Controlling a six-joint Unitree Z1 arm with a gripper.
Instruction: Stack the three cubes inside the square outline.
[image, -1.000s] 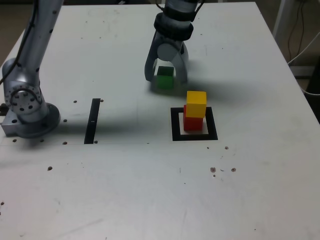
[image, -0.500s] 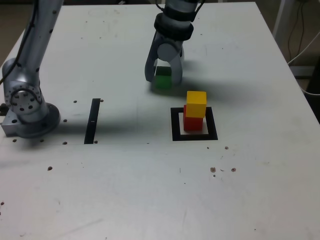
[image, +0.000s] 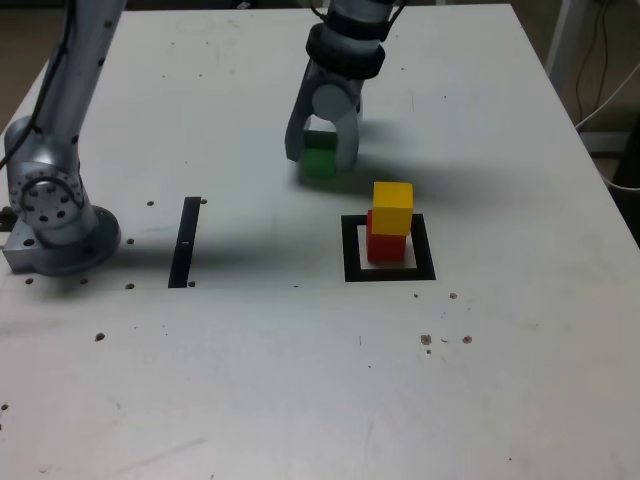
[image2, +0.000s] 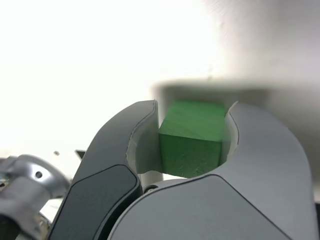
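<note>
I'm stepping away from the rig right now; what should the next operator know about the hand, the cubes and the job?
Hand: shut on the green cube, on the table behind the square outline in the exterior view.
Red cube: inside the outline.
Yellow cube: on top of the red one.
Done: two cubes stacked, green gripped.
Left: lift green, set it on yellow, release.

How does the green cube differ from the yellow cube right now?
The green cube is clamped between the gripper jaws; the yellow cube is free. Green sits outside the square outline; yellow sits on the red cube inside it. Both look the same size.
</note>
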